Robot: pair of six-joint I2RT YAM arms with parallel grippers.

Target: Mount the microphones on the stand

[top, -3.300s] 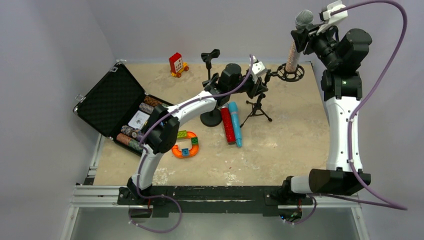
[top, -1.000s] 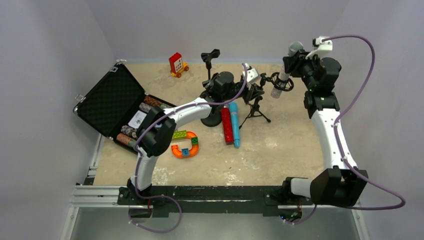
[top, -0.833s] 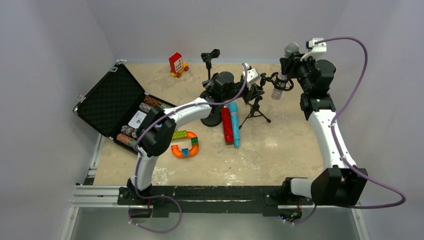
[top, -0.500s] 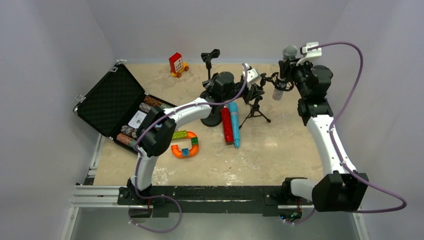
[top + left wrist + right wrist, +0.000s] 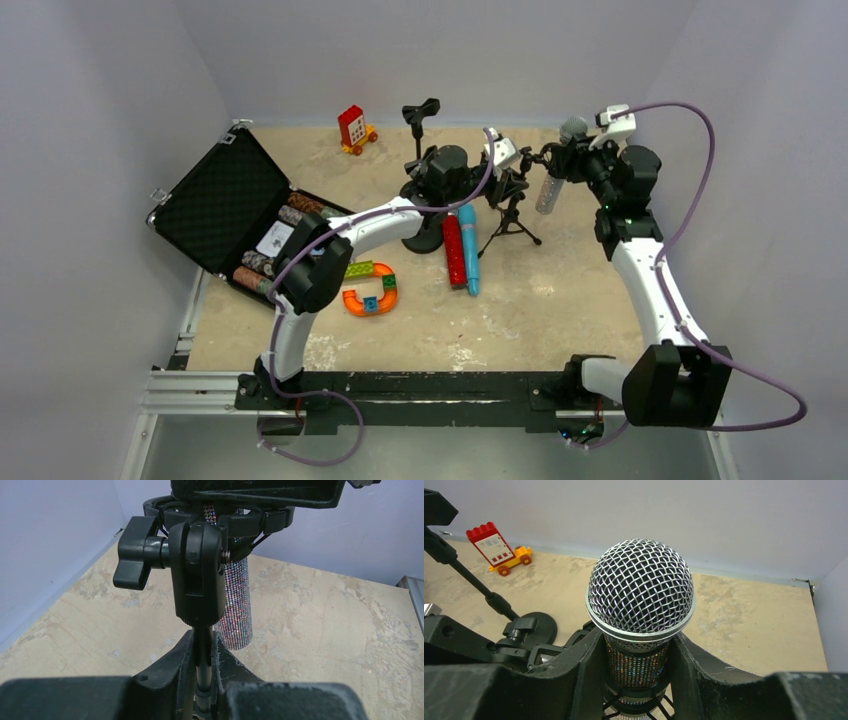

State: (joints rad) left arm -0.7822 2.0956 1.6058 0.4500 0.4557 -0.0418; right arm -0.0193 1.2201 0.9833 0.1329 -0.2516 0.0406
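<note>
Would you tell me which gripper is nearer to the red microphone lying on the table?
Left. The left gripper, clamped on the stand pole, is just beyond the red microphone; the right gripper holds the silver microphone farther right.

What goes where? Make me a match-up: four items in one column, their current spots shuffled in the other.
1. silver mic
2. red mic
3. left gripper
4. case

A. open at the left edge of the table
B. shut on the stand post
C. lying flat beside the blue mic
D. held in the right gripper

Pairs: 1-D, 2-C, 3-B, 4-A
</note>
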